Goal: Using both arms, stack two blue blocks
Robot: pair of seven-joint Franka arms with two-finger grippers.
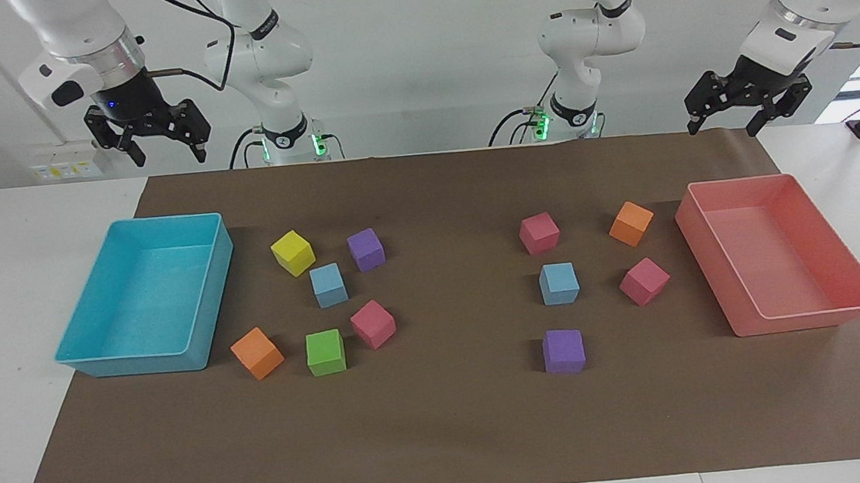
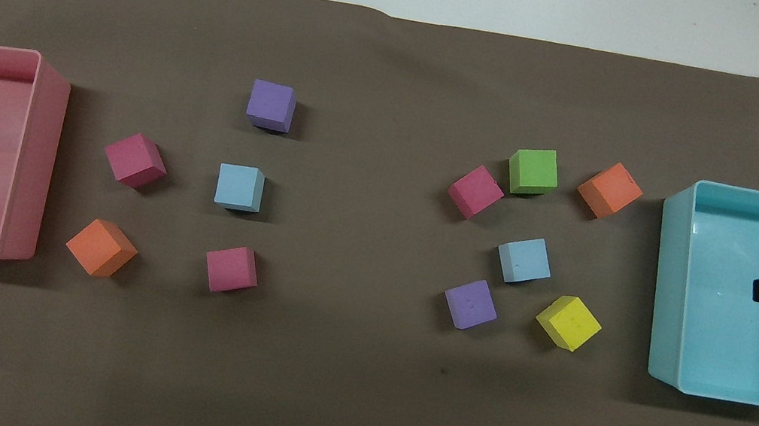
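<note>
Both blue blocks sit flat on the brown paper covering the desk (image 1: 11, 255), well apart. One blue block (image 1: 329, 284) lies in the cluster toward the right arm's end, between a yellow cube (image 1: 292, 253) and a purple cube (image 1: 366, 249). The other blue block (image 1: 559, 283) lies toward the left arm's end.

They look like light, soft foam, a bit squashy, so I'd pinch each gently across two flat opposite faces.

The right tool (image 1: 159, 140) hangs wide and empty above the turquoise tray (image 1: 210, 292); the left tool (image 1: 725, 116) hangs wide and empty above the pink tray (image 1: 720, 263).

White jointed arms (image 1: 257, 46), black cables, black end effectors.
</note>
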